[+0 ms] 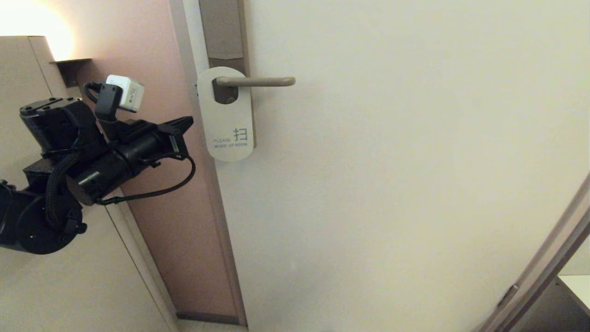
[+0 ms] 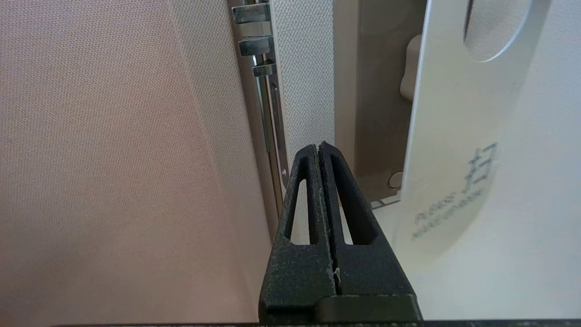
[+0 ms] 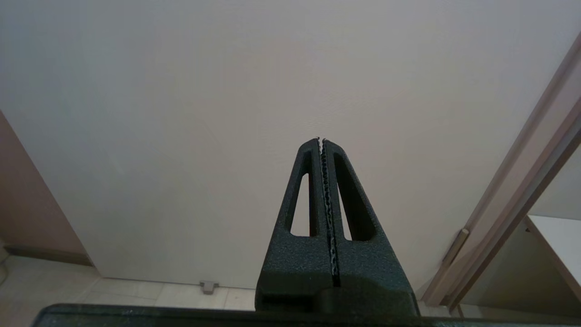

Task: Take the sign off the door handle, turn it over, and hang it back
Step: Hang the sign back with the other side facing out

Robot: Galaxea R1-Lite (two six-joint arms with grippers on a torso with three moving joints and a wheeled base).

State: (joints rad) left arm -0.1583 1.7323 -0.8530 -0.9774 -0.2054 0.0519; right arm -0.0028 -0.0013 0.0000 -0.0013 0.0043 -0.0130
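The sign hangs on the door handle with its white side out, showing a dark character and "PLEASE MAKE UP ROOM". It also shows in the left wrist view, seen aslant at close range. The brown backplate rises above it. My left gripper is shut and empty, a short way left of the sign's lower half; in its wrist view the fingers press together. My right gripper is shut and empty, low before the plain door, out of the head view.
The cream door fills the middle and right. The pink wall and door frame lie left of the sign, behind my left arm. The latch plates show on the door's edge. A second door frame slants at the lower right.
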